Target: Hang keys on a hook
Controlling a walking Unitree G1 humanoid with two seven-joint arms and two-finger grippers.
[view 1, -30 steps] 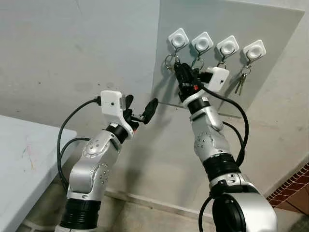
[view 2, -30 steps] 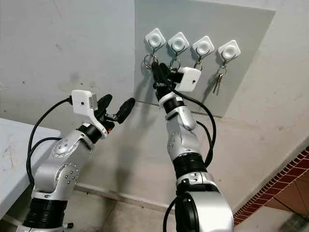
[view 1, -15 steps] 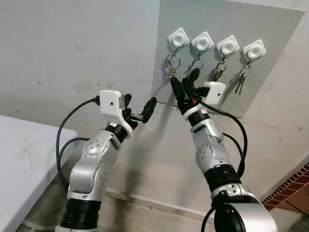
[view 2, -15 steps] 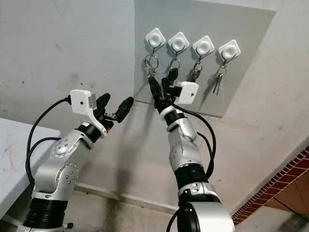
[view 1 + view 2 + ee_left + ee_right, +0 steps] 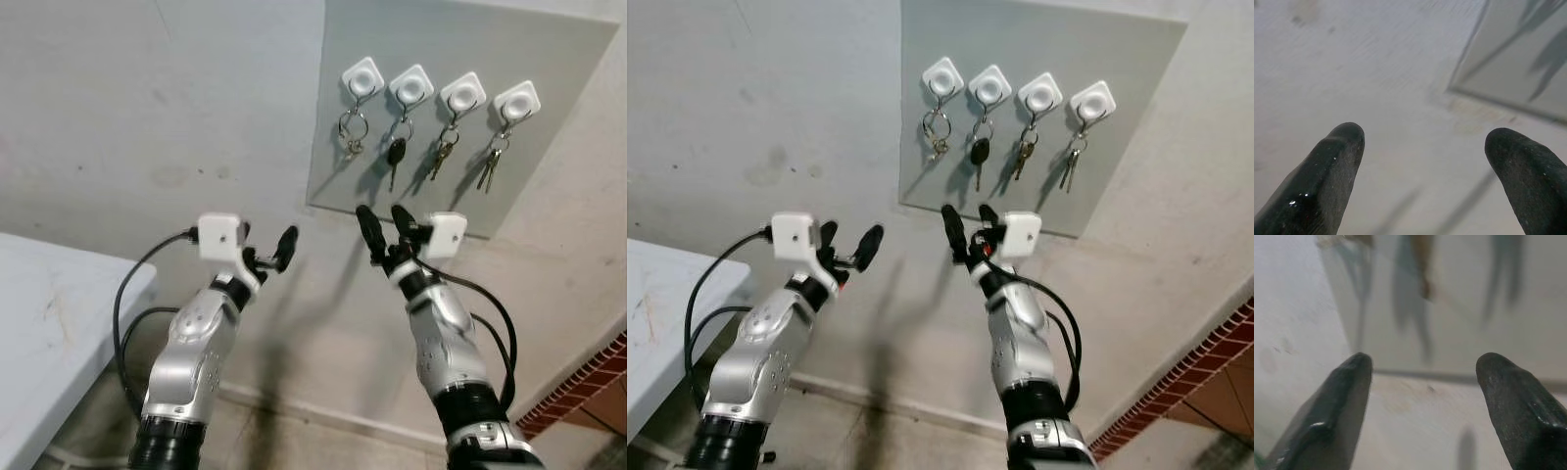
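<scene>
The keys [image 5: 393, 155] hang from a hook [image 5: 410, 87] on the wall board, light, hard and prone to swinging, best pinched at the black head, while right tool [image 5: 383, 223] and left tool [image 5: 268, 252] gape empty below.

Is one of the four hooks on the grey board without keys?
No. In the left eye view each hook carries keys: first hook, second hook, third hook, fourth hook.

A plain home entryway or utility corner: bare plaster wall [image 5: 147, 108], grey board [image 5: 549, 69] carrying four key hooks [image 5: 439, 93], brick edging [image 5: 578, 397] below it.
</scene>
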